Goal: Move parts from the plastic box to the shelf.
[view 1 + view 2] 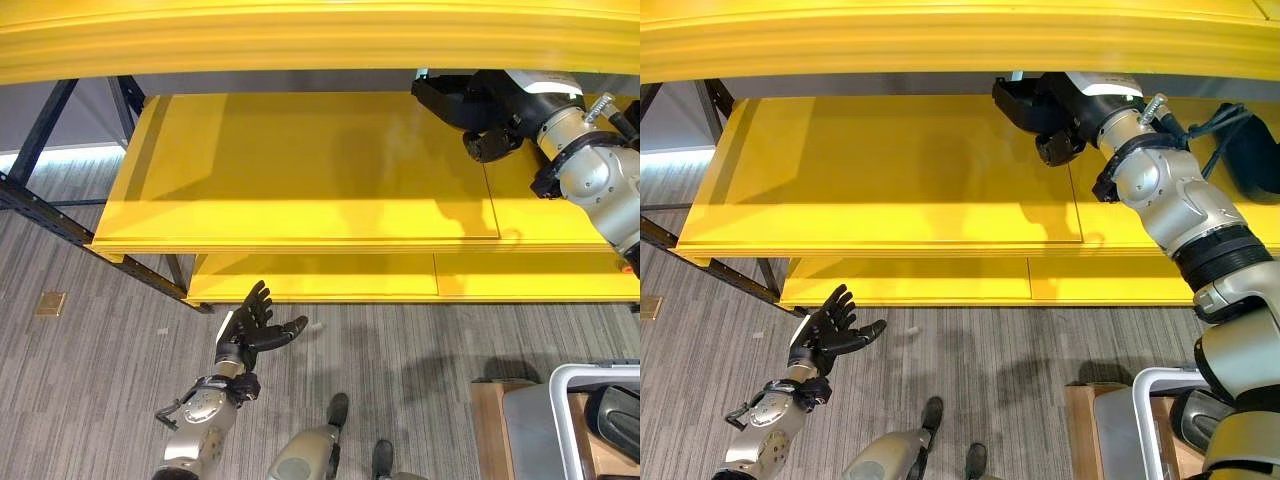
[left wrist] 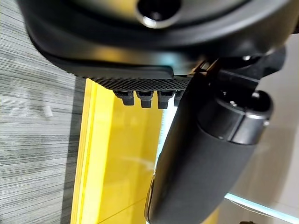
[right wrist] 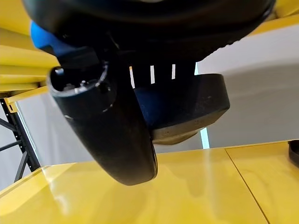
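Note:
My right hand (image 1: 497,118) reaches in over the middle yellow shelf board (image 1: 300,170) at its back right. It is shut on a black part (image 1: 1023,101) with blue on it (image 3: 187,105), held just above the board. The thumb (image 3: 107,135) curls under the part. Another dark part (image 1: 1252,150) rests on the board further right. The grey plastic box (image 1: 560,400) stands at the lower right with a dark part (image 1: 615,415) inside. My left hand (image 1: 252,325) hangs open, fingers spread, over the floor in front of the lowest board.
A yellow upper board (image 1: 300,40) overhangs the work area. A lower yellow board (image 1: 320,276) sits near the floor. Dark steel uprights (image 1: 40,135) frame the shelf's left end. The box stands on a wooden stand (image 1: 490,420). A small floor plate (image 1: 50,302) lies at left.

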